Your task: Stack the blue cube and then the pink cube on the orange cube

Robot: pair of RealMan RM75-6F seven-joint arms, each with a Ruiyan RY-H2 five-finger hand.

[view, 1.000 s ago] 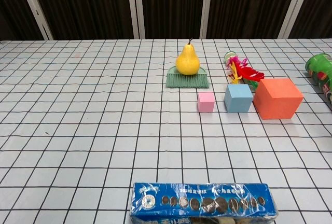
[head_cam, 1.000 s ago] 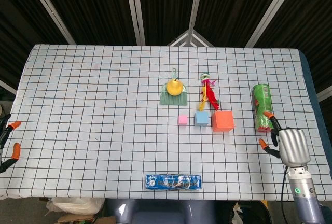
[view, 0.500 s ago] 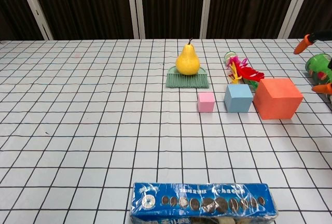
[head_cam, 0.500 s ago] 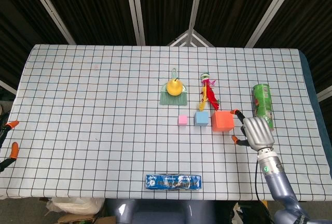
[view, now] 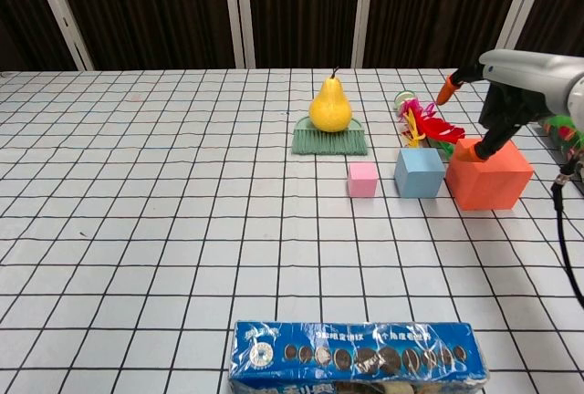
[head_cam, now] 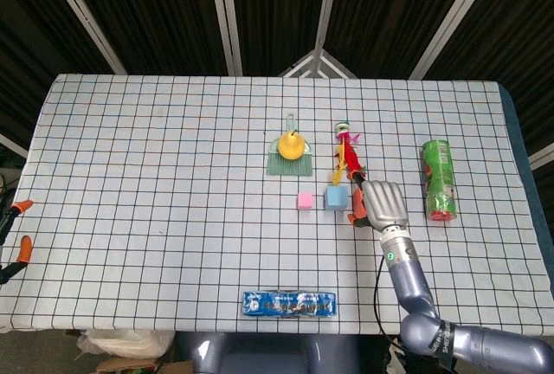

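The orange cube (view: 488, 175) stands at the right of a short row, with the blue cube (view: 420, 172) just left of it and the small pink cube (view: 362, 179) further left. In the head view the blue cube (head_cam: 336, 198) and pink cube (head_cam: 305, 200) show plainly, while my right hand (head_cam: 383, 205) covers most of the orange cube. In the chest view my right hand (view: 522, 84) hovers over the orange cube with its fingers spread and nothing in them; one orange fingertip (view: 479, 150) is at the cube's top. My left hand (head_cam: 13, 235) hangs off the table's left edge, fingers apart, holding nothing.
A yellow pear (head_cam: 293, 143) sits on a green brush (view: 330, 139) behind the cubes. A feather toy (head_cam: 348, 156) lies behind the blue cube. A green can (head_cam: 438, 179) lies to the right. A blue packet (head_cam: 289, 303) lies near the front edge.
My right hand has swept left from the table's right front, past the green can, to a spot over the orange cube. The cubes and my left hand have stayed put.
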